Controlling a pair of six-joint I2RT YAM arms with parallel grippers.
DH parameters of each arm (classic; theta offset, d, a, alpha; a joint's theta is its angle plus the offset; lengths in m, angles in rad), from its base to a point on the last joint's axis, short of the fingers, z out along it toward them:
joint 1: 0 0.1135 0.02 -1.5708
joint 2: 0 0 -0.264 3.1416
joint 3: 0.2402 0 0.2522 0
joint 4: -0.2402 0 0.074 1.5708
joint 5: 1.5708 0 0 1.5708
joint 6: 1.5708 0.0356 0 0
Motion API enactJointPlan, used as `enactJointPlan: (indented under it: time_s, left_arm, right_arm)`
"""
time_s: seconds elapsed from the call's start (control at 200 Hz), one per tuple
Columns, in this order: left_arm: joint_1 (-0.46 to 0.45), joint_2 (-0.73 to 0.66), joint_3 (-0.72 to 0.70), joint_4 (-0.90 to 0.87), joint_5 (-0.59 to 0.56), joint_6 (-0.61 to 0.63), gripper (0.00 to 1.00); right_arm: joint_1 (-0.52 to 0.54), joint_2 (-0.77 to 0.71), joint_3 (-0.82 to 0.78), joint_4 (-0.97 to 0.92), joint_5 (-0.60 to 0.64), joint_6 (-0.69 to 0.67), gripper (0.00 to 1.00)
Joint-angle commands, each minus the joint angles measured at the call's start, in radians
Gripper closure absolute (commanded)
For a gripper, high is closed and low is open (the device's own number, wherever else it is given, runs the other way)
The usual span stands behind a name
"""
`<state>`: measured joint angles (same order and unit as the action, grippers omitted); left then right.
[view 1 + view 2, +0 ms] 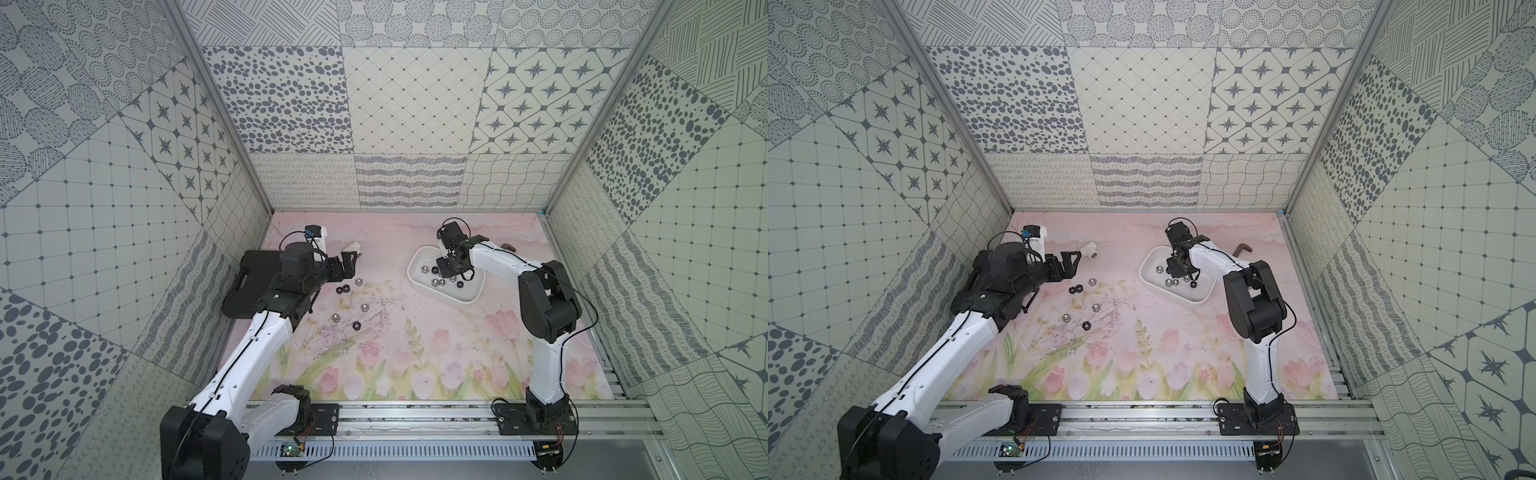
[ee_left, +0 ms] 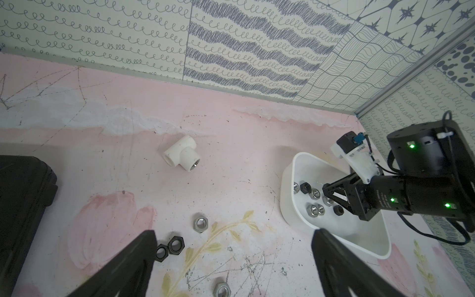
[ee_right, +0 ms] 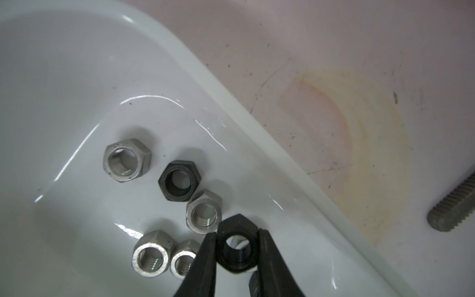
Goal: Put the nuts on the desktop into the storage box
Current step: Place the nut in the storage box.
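Between the right gripper's (image 3: 237,232) pinched jaws sits a black nut (image 3: 237,246), seemingly just above the white box (image 3: 239,115) floor, low in the wrist frame. Other nuts (image 3: 127,160) lie inside. Centre-left in a top view, the left gripper (image 2: 235,235) gapes wide near loose nuts (image 1: 365,307) on the desktop (image 1: 415,353).

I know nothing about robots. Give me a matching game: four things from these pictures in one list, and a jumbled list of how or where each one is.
Things:
1. right hand
2. left hand
3. T-shaped pipe fitting
4. pair of black nuts

States:
A. lying on the desktop, touching each other
B. open, holding nothing
C. shut on a black nut, over the storage box
D. white, lying on its own on the desktop

Pairs: 1-C, 2-B, 3-D, 4-A
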<state>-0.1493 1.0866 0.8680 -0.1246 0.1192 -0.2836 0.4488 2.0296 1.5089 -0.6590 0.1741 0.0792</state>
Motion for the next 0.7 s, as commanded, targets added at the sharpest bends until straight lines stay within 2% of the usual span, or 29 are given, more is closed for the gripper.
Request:
enactJointPlan:
  time_s: [0.0,0.39,0.495,0.61,0.695]
  left_arm:
    - [-0.001,0.004,0.013,-0.013,-0.006,0.006,0.01]
    - [-0.001,0.008,0.009,-0.009,-0.009,0.004,0.01]
    - [-0.001,0.009,0.009,-0.010,-0.007,0.004,0.01]
    - [-0.001,0.008,0.008,-0.010,-0.007,0.003,0.01]
    - [-0.002,0.006,0.008,-0.010,-0.007,0.004,0.01]
  right_arm:
    - [-0.008,0.025,0.038,0.042,0.020,0.005,0.86]
    - [-0.018,0.068,0.042,0.052,0.023,0.001,0.81]
    - [-0.018,0.065,0.038,0.052,0.020,0.002,0.72]
    - [-0.018,0.049,0.036,0.052,0.007,0.003,0.53]
    - [-0.013,0.022,0.037,0.052,0.002,0.003,0.47]
